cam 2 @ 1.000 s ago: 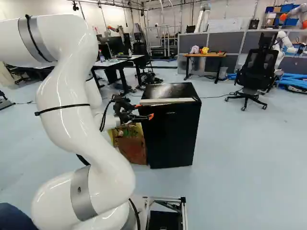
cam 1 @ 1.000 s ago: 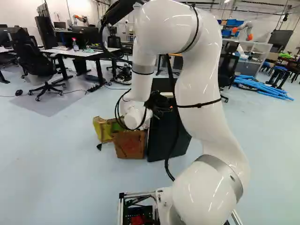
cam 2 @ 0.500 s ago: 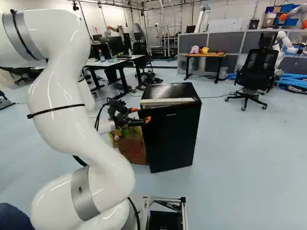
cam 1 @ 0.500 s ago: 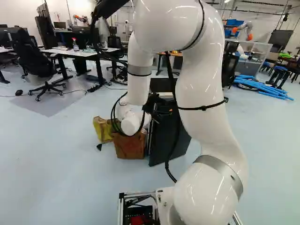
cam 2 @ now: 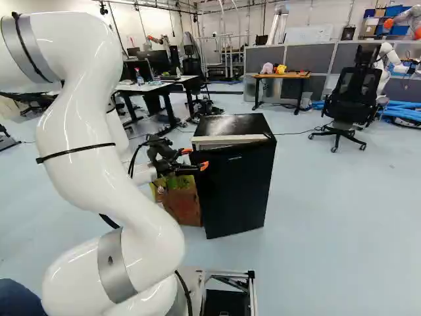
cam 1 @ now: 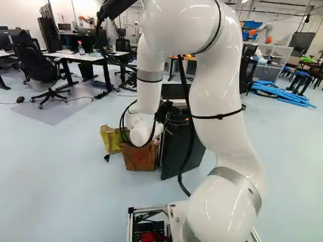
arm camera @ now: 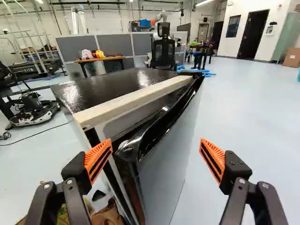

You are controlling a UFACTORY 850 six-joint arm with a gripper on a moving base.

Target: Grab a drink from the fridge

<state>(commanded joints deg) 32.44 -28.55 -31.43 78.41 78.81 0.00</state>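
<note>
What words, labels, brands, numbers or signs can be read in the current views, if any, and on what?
None can be read.
Fridge door: a small pale mark near its top, too small to read.
Brown box or bag: reddish marks, too blurred to tell whether they are print.
Far white wall: small fixtures; any lettering too small.

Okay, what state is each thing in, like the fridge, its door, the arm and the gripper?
Boxy black fridge, upright
Glossy black fridge door, ajar
Black two-fingered gripper with orange pads, open, gripping nothing
Smooth white jointed arm, bent
</note>
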